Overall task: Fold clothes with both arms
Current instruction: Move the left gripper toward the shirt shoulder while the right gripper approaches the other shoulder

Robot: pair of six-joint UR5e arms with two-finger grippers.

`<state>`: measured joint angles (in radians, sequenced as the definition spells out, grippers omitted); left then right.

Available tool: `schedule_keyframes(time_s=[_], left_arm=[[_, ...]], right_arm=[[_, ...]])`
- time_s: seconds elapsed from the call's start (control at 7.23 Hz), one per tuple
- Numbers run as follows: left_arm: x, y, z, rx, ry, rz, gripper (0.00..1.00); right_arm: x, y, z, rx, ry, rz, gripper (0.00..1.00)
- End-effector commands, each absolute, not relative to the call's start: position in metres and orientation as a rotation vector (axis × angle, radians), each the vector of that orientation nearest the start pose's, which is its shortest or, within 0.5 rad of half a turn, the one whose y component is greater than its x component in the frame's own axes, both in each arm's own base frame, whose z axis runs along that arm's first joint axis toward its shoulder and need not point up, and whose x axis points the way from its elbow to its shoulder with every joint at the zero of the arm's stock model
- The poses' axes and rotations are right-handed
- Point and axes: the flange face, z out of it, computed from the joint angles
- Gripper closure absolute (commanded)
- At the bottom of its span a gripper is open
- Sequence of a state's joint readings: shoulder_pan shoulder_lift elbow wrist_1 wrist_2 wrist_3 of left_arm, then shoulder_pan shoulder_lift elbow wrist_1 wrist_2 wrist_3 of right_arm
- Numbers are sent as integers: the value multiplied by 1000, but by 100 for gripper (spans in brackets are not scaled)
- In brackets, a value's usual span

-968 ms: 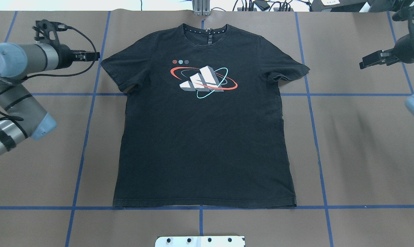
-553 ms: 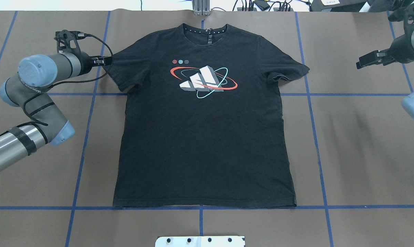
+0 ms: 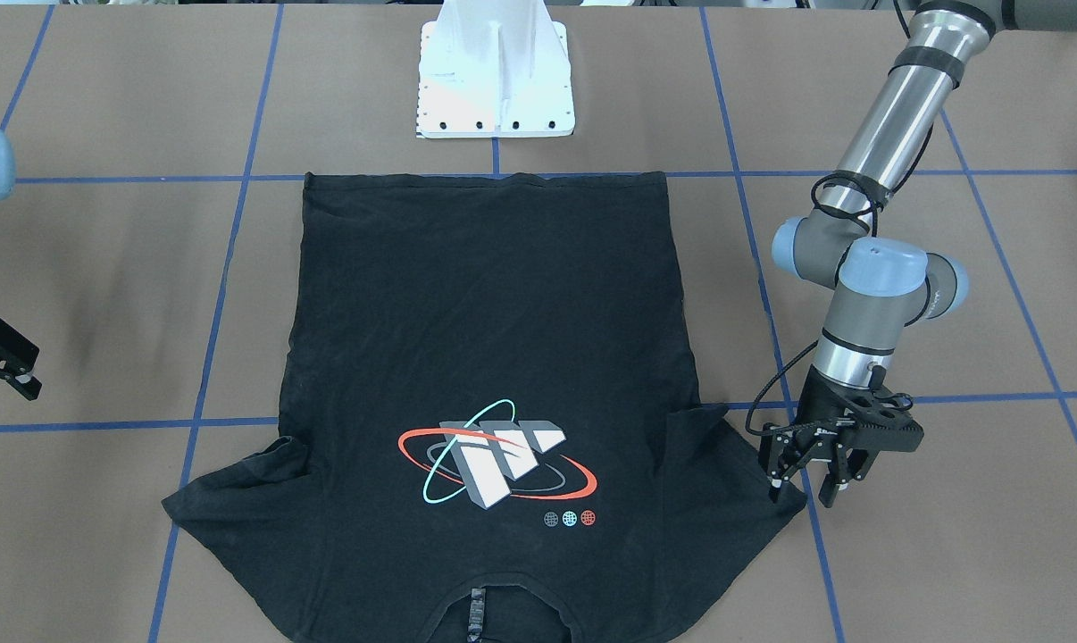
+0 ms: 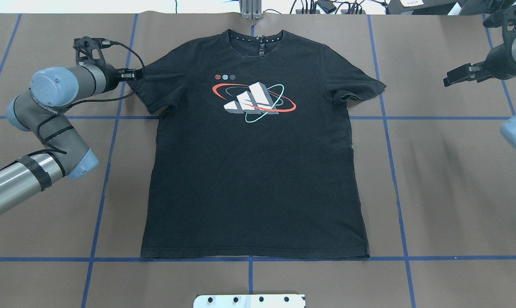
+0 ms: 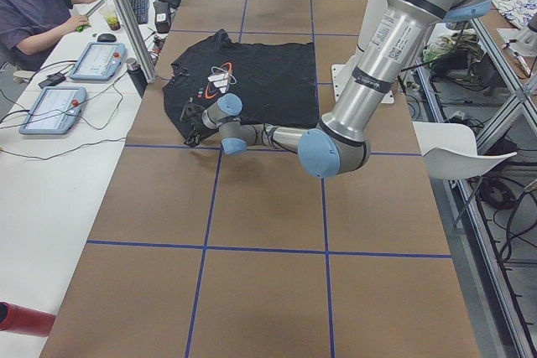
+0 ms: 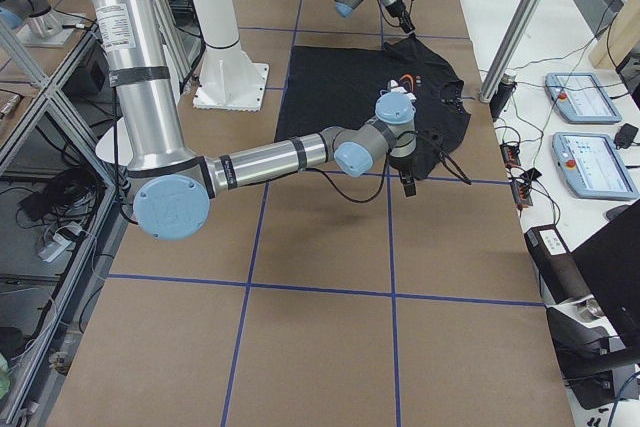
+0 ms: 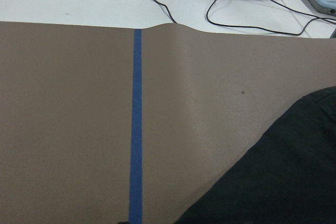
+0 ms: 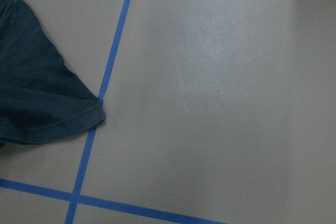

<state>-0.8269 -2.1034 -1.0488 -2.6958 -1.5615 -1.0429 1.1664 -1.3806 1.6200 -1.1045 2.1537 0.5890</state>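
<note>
One T-shirt (image 4: 249, 184), three-bar logo (image 4: 251, 102) up; left hand (image 3: 804, 491) apart at its sleeve (image 3: 735, 473), right hand (image 4: 448, 80): over bare table, state unclear.

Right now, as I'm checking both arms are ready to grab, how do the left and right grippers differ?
The left gripper is at the tip of one T-shirt sleeve; the right gripper hangs over bare table, apart from the other sleeve. The left gripper's jaws stand open; the right gripper's are too unclear to judge. Both are black, and neither holds cloth.
</note>
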Motion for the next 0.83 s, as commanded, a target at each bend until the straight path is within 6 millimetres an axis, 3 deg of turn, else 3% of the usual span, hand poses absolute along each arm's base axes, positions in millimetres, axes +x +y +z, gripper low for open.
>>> schedule_keyframes(time_s=[0.0, 0.28, 0.55, 0.69], left_arm=[[403, -638, 481, 725, 865, -276, 29], [403, -638, 488, 719, 854, -276, 33], [405, -637, 488, 717, 854, -273, 60], [407, -636, 488, 716, 855, -270, 67]], right_arm=[[-161, -574, 486, 336, -815, -33, 0], [-161, -574, 486, 336, -814, -34, 0], [-162, -574, 486, 336, -814, -35, 0], [-162, -574, 486, 336, -814, -35, 0]])
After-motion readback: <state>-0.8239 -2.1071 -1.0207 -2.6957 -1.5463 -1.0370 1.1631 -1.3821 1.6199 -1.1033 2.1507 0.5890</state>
